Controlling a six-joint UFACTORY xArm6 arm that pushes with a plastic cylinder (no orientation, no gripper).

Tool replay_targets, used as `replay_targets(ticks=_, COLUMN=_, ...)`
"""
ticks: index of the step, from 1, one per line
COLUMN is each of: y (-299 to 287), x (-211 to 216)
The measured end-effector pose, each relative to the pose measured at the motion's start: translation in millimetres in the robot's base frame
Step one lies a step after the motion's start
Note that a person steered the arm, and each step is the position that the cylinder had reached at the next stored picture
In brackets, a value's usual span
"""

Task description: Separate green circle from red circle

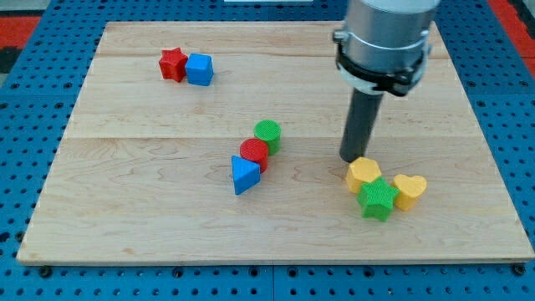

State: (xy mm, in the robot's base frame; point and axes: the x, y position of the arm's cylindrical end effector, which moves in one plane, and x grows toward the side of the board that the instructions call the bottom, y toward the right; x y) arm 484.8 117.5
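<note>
The green circle (pixel 268 133) sits near the board's middle, touching the red circle (pixel 254 153) just below and left of it. A blue triangle (pixel 244 175) touches the red circle's lower left. My tip (pixel 352 158) rests on the board to the right of these, well apart from the green circle, just above a yellow block (pixel 364 173).
A green star (pixel 377 198) and a yellow heart (pixel 410 190) cluster with the yellow block at lower right. A red star (pixel 173 63) and a blue cube (pixel 200 68) sit together at upper left. The wooden board (pixel 125 209) lies on a blue pegboard.
</note>
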Motion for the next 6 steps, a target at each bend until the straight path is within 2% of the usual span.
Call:
replay_targets(ticks=1, y=9, x=-5)
replay_targets(ticks=2, y=-35, x=-56)
replay_targets(ticks=3, y=-116, x=-80)
replay_targets(ticks=4, y=-158, x=-63)
replay_targets(ticks=5, y=-137, x=-27)
replay_targets(ticks=6, y=-93, x=-27)
